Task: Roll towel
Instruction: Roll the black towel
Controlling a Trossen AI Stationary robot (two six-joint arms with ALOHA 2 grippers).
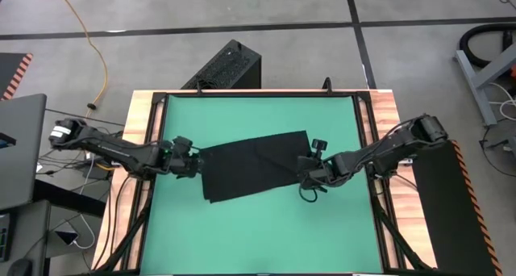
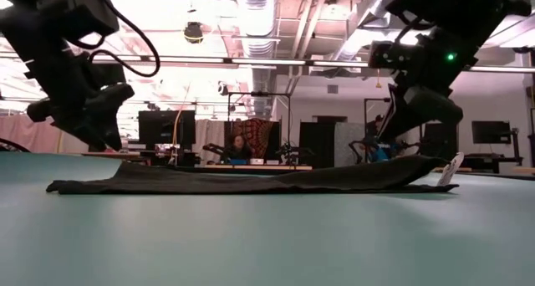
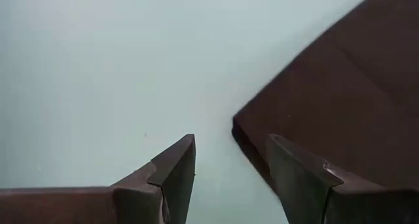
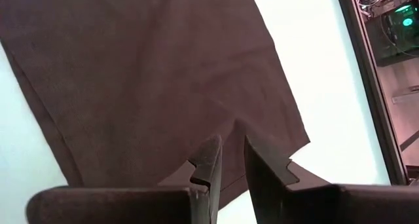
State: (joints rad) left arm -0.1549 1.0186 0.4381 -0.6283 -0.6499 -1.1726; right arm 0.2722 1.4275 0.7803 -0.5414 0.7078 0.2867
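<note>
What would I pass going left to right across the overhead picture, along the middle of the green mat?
Left claw → black towel → right claw → wooden table edge.

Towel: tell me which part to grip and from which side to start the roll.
Grip the towel at its short right-hand edge, coming down from above. It lies flat and long across the green mat, so that end can be lifted and turned inward. The right tool is part open above that end; the left tool is open at the opposite corner.
</note>
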